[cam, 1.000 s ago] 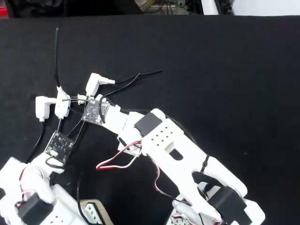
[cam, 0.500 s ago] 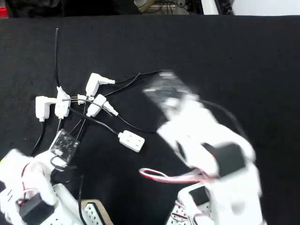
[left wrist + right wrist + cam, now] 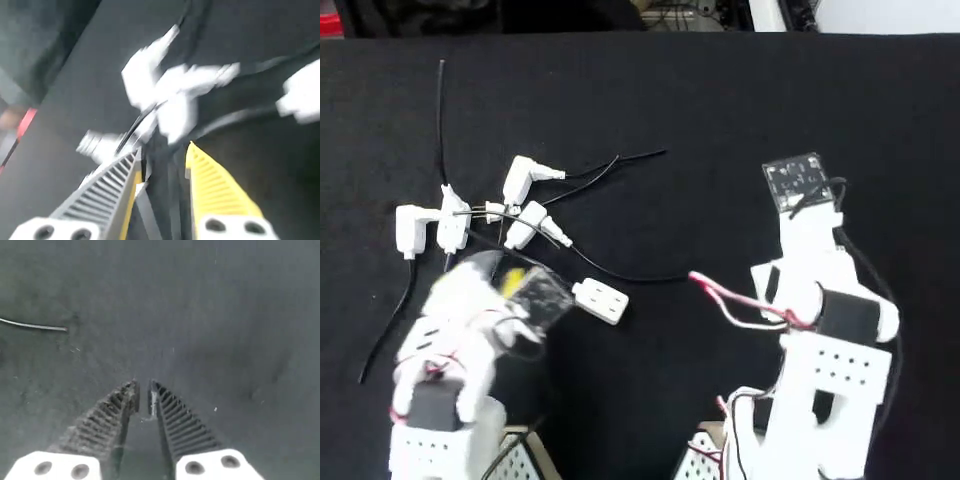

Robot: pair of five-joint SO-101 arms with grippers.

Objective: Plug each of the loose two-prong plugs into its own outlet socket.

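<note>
Several white two-prong plugs lie in a cluster at the table's left: one [image 3: 525, 179], one [image 3: 527, 226] and a pair [image 3: 432, 224] on thin black cables. A white outlet socket block [image 3: 600, 300] lies nearer the front on its own cable. My left gripper [image 3: 525, 290] hangs just in front of the cluster, beside the socket block. In its wrist view the left gripper [image 3: 164, 151] is open, the plugs [image 3: 170, 97] lie just ahead, and a dark cable runs between the fingers. My right gripper [image 3: 143, 386] is shut and empty above bare black cloth at the right.
The table is covered in black cloth [image 3: 720, 100]. Loose black cable ends trail out from the cluster [image 3: 441, 110]. The right arm [image 3: 820, 300] stands at the right with red and white wires [image 3: 730, 305] looping off it. Perforated white pieces [image 3: 515, 455] sit at the near edge.
The right arm has swung from over the plug cluster to the right side, uncovering the socket block. The left arm has moved forward and right towards the plugs.
</note>
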